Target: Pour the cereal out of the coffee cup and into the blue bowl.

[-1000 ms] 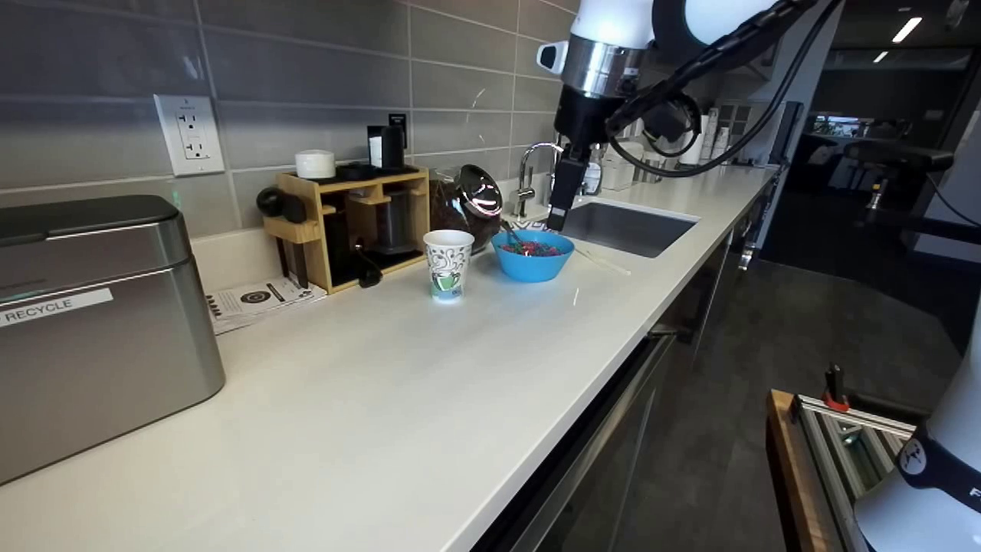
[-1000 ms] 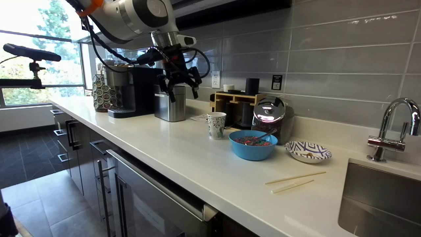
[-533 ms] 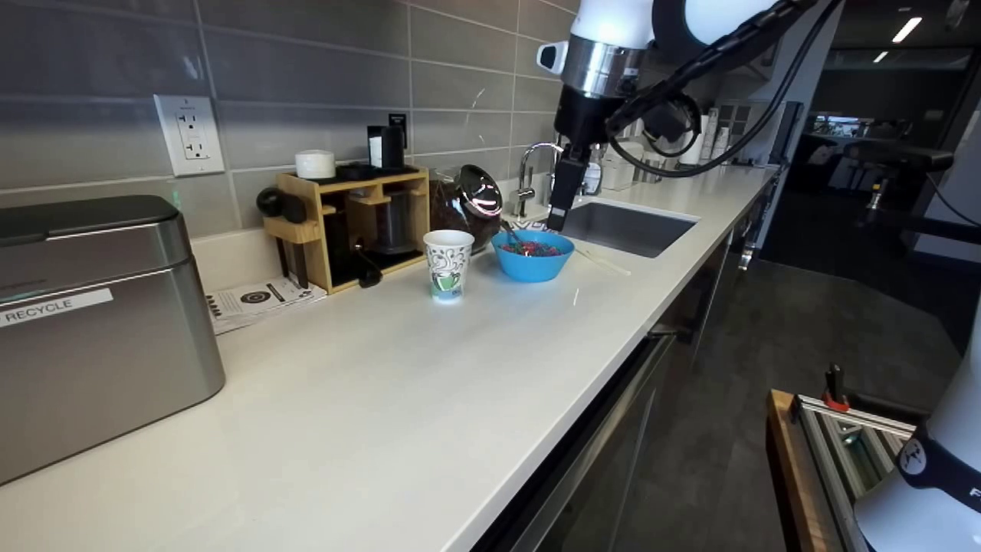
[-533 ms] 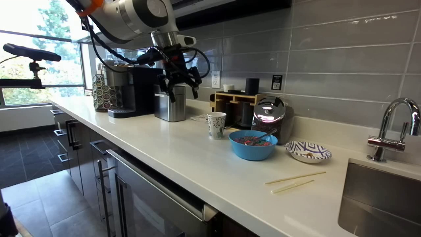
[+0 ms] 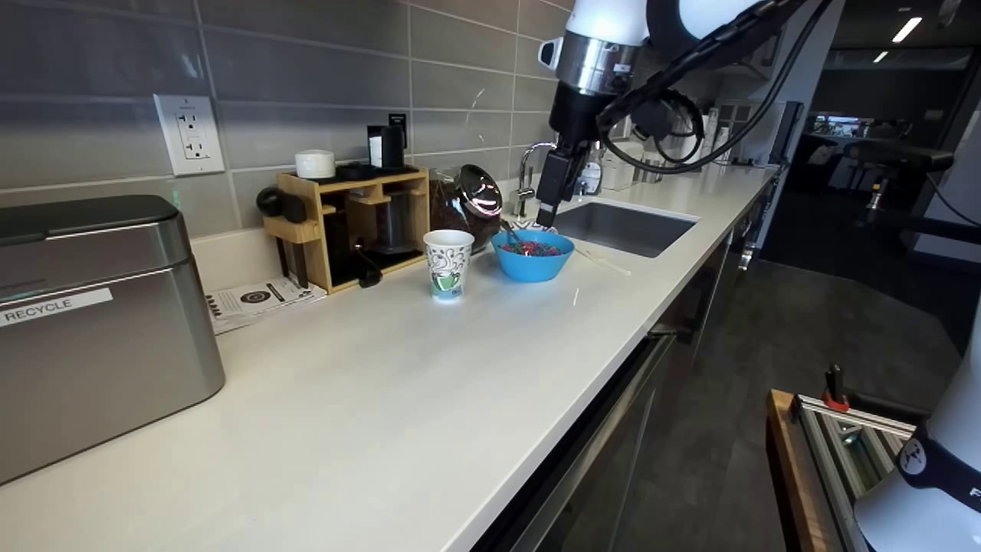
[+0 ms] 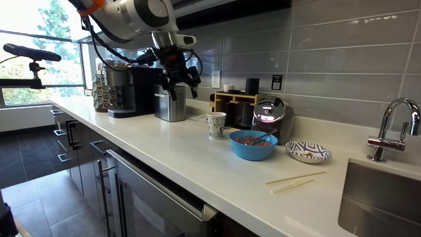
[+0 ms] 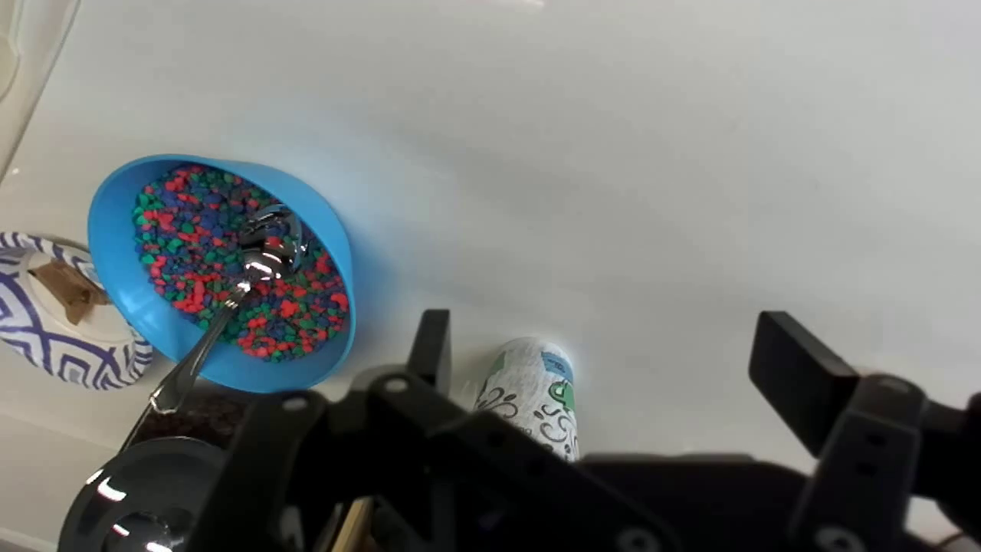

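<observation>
The white paper coffee cup with a swirl print [image 5: 447, 264] stands upright on the counter; it also shows in an exterior view [image 6: 216, 125]. In the wrist view its lower part [image 7: 536, 391] shows, while its top is hidden behind the gripper. The cup's inside is not visible. The blue bowl [image 6: 252, 152] stands beside it, also in the wrist view [image 7: 115, 245]. It holds red, green and blue bits [image 7: 191, 238] and a metal spoon [image 7: 260, 267]. My gripper [image 6: 184, 94] is open and empty, above the counter and apart from cup and bowl; its wide-spread fingers [image 7: 609, 345] show in the wrist view.
A patterned paper bowl [image 6: 309, 158] and a glass jar with a shiny lid [image 6: 271, 112] stand close to the blue bowl. A wooden organizer [image 5: 329, 241] is behind the cup. Two sticks [image 6: 292, 186] lie near the sink [image 6: 378, 200]. A recycle bin [image 5: 100, 337] stands farther along.
My gripper has tilted and shifted slightly over the last half second, its fingertips moving left in an exterior view. It stays open. The cup and the blue bowl have not moved.
</observation>
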### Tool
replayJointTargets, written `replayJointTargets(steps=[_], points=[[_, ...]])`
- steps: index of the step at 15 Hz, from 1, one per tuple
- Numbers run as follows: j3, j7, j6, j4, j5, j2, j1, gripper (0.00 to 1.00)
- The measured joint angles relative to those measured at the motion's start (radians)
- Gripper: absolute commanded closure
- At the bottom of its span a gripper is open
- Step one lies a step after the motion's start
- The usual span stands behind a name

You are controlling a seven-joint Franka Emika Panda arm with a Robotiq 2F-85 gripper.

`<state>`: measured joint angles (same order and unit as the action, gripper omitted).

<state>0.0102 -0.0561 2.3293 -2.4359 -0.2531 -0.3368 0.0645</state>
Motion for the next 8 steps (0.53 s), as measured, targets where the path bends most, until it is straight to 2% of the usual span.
replayJointTargets(steps=[5,8], points=[[0.065,-0.319,0.000,0.108,0.007,0.111,0.000,0.00],[0.079,-0.476,0.000,0.208,0.021,0.208,-0.002,0.00]])
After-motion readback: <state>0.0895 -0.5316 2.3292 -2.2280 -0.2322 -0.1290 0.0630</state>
